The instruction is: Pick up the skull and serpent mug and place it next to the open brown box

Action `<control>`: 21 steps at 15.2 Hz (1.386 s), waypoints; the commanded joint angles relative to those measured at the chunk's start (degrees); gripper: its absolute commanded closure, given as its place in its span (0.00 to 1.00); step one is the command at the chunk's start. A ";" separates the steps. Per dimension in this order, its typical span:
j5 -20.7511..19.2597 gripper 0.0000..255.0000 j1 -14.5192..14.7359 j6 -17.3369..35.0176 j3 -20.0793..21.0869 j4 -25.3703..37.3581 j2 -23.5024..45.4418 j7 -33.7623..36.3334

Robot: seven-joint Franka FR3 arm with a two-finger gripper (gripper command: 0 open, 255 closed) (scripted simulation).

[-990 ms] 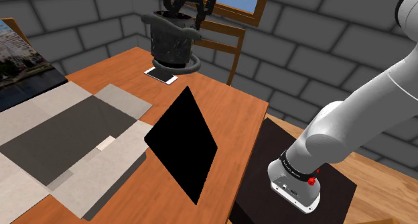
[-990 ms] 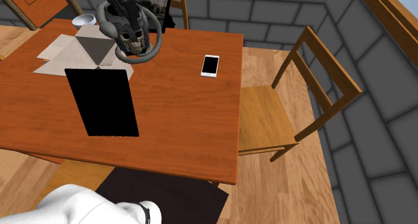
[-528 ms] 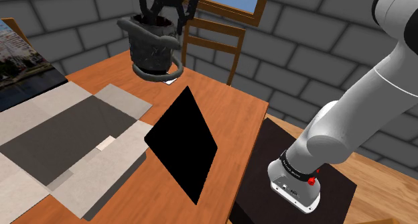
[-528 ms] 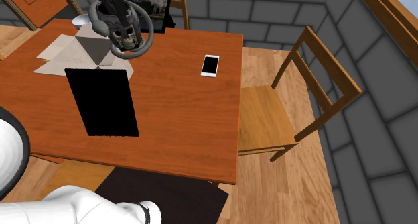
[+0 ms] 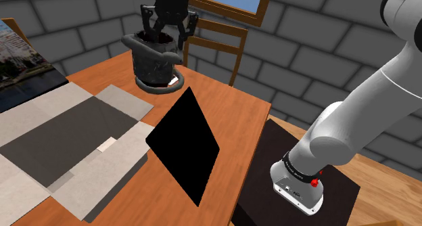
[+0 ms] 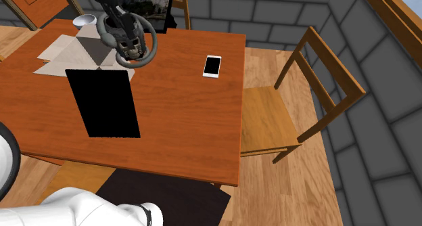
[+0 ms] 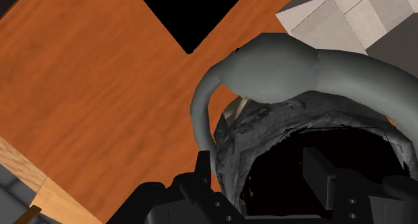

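The skull and serpent mug [image 5: 157, 63] is dark grey with a skull face and a grey serpent coiled round it [image 7: 288, 67]. It hangs upright, low over the wooden table [image 5: 233, 113], just past the far corner of the open box. My gripper [image 5: 164, 39] comes down from above, shut on the mug's rim [image 7: 268, 132], with one finger [image 7: 317, 179] inside the cup. The open box [image 5: 64, 133] is drawn grey and off-white, its flaps spread flat. In the second exterior view the mug [image 6: 130, 42] sits at the box's [image 6: 78, 52] right edge. Whether the mug touches the table cannot be told.
A flat black panel [image 5: 184, 145] stands tilted on the table beside the box. A white phone [image 6: 212, 65] lies toward a wooden chair [image 6: 297, 103]. A white bowl [image 6: 84, 20] sits beyond the box, and a picture [image 5: 20, 62] leans at the shoulder view's left.
My gripper carried the mug to the shoulder view's left, away from the phone and toward the box, then lowered it close to the table.
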 commanded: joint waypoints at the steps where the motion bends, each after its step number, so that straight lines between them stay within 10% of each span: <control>1: 0.12 1.00 0.03 1.62 0.00 -1.68 -0.31 -0.08; 21: 0.18 1.00 0.34 17.02 0.54 -16.53 0.29 -0.16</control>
